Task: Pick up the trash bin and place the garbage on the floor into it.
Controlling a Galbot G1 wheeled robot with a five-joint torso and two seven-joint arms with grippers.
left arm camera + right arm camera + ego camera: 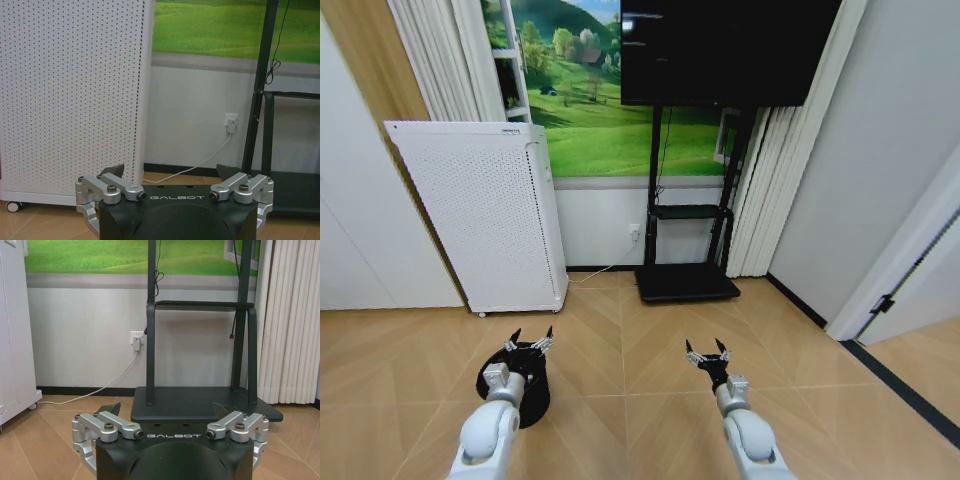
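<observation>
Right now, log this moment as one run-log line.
left gripper: open, above trash bin | right gripper: open, over bare floor | bin: on floor, ungrasped | ahead: white appliance, TV stand

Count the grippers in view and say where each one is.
2. The left gripper hangs open over the trash bin near the white perforated appliance; the right gripper hangs open above bare floor, toward the TV stand.

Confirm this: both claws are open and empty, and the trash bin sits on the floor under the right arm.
Wrong arm. In the head view the trash bin sits on the floor under the left arm, just behind the left claw. The right claw hangs over bare floor. Both claws are indeed open and empty.
</observation>
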